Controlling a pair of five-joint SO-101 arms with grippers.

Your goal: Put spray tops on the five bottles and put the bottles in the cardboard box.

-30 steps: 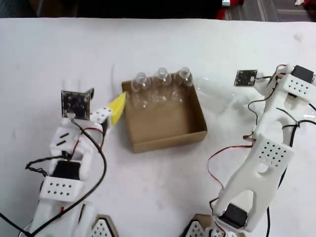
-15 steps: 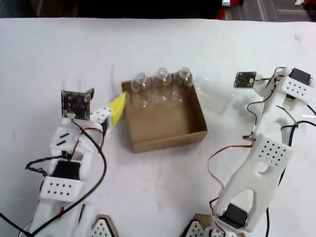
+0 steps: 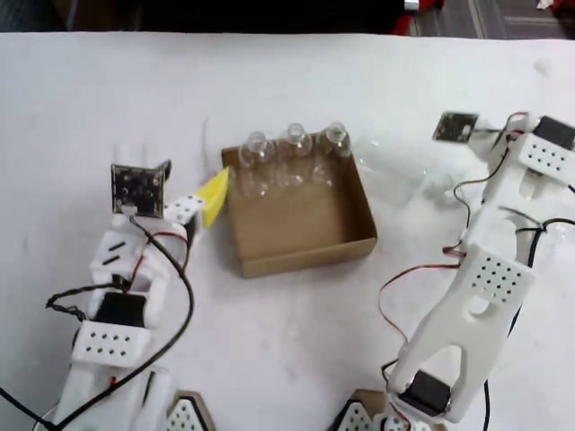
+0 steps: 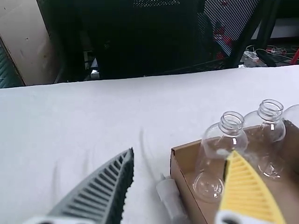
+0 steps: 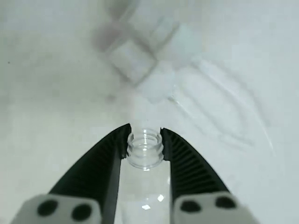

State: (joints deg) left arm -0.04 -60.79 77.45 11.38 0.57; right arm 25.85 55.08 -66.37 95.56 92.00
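**Desk:** Where is the bottle in this shot?

**Caption writer:** The clear bottle (image 5: 145, 156) is held toward the far right corner of the surface (image 3: 287, 81). The right tool (image 5: 145, 133) has its black jaws drawn in to the width of the bare neck, gripping just under the open mouth. No top is on it.

**Desk:** What moved in the last second?

**Caption writer:** Only the right arm. Its wrist has swung away from the cardboard box (image 3: 301, 224), out toward the far and right edges, taking the bottle along. A blurred white piece, probably a spray top (image 5: 135, 56), lies on the surface ahead of the bottle's mouth. A faint clear shape (image 3: 395, 171), perhaps another bottle, lies between the box and the arm.

**Desk:** And the other side?

**Caption writer:** Unchanged. The left tool (image 4: 180, 158) sits just beside the box's left wall with its grey and yellow jaws spread wide and nothing between them. Three bottles (image 3: 292, 153) stand along the box's far wall, all with open necks.

**Desk:** So how far along is the job?

**Caption writer:** By the look of it, early. No bottle carries a top yet, and the swing seems meant to line this neck up with that white piece.
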